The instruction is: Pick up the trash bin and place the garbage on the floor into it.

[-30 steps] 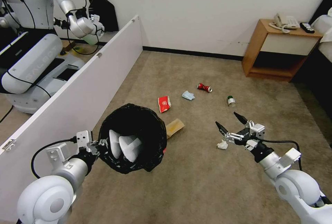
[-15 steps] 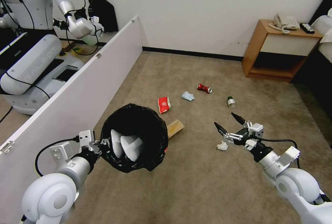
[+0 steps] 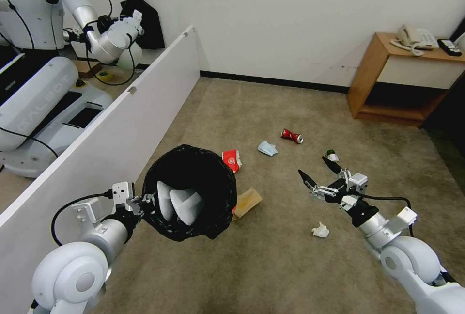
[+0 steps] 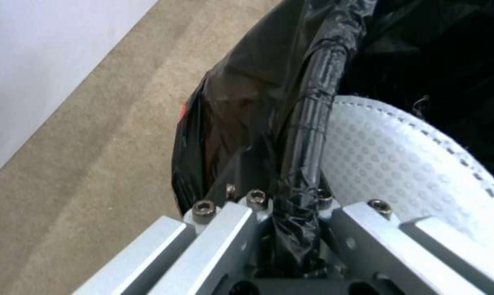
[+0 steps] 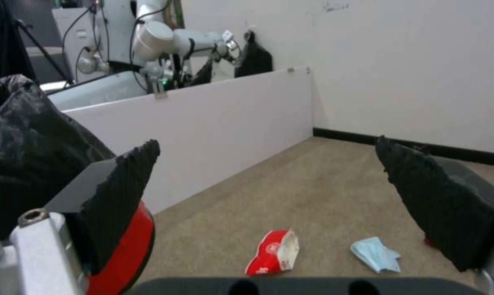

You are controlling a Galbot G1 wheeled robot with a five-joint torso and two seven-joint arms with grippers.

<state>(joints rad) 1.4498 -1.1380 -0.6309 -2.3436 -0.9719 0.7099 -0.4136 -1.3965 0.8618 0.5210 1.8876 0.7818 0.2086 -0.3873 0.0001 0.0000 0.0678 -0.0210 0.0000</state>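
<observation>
Grippers split the work: the left gripper [image 3: 140,204] pinched the rim of the trash bin [image 3: 190,192], lifted with white slippers [image 3: 178,203] inside, while the right gripper [image 3: 317,177] hung open above the carpet [image 3: 271,265], where tissue [image 3: 319,230], can [image 3: 292,135], mask [image 3: 267,148], carton [image 3: 231,159] and bottle [image 3: 332,155] waited.

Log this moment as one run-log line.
left tool: shut on trash bin rim, slippers inside | right tool: open, empty, above floor | tissue wad, can, mask still on floor
</observation>
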